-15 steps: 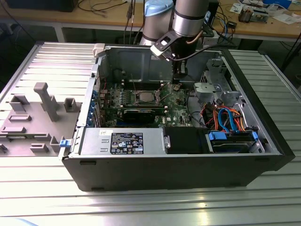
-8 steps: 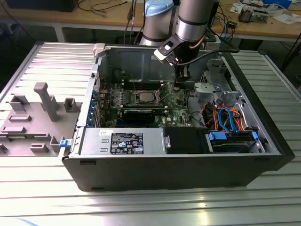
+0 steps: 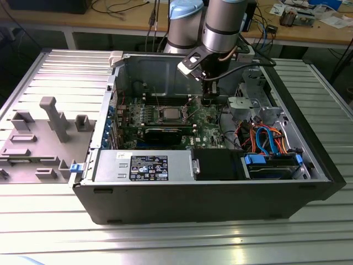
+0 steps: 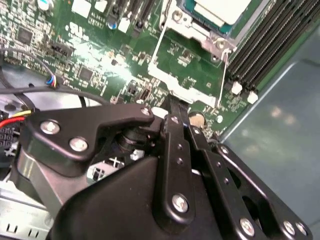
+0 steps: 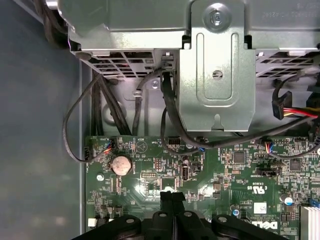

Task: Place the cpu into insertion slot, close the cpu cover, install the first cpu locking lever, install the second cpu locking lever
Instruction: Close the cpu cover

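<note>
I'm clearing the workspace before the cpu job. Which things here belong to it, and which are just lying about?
Job: square silver-topped cpu; dull metal cpu cover frame; thin wire locking levers; black gripper.
Lying about: labelled grey power supply box; orange and blue cables; round silver coin battery; grey plastic tray.

circuit board (image 5: 225, 170): green, with fine pale traces you'll see all over.
cpu (image 4: 220, 9): silver-grey top, plain.
gripper (image 5: 172, 196): your black one, silver screw heads.
case (image 3: 193, 204): black outside, grey inside.
cables (image 3: 263, 137): orange, blue, red, near the case's edge.
table (image 3: 165, 243): pale grey, ribbed.
</note>
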Controlling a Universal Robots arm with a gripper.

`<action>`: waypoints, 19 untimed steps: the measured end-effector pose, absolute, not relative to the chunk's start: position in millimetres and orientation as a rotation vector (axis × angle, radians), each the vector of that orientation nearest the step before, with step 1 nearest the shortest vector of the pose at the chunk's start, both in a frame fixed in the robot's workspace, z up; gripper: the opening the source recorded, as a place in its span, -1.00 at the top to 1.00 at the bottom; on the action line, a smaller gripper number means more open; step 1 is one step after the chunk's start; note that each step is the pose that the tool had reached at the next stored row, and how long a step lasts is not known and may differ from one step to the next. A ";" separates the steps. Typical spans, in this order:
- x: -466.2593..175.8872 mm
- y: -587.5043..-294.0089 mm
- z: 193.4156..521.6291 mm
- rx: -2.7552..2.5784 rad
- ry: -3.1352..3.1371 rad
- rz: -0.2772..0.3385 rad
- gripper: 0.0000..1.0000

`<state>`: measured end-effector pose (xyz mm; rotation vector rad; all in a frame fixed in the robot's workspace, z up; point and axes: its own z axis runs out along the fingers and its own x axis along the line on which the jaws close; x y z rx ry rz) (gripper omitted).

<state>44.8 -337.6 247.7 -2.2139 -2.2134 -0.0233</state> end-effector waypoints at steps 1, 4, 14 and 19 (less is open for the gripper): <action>44.2 -337.6 247.7 -2.214 -2.213 -0.023 0.79; 43.2 -337.6 247.7 -2.214 -2.213 -0.023 0.79; 37.8 -337.6 247.7 -2.214 -2.213 -0.023 0.79; 35.9 -337.6 247.7 -2.214 -2.213 -0.023 0.79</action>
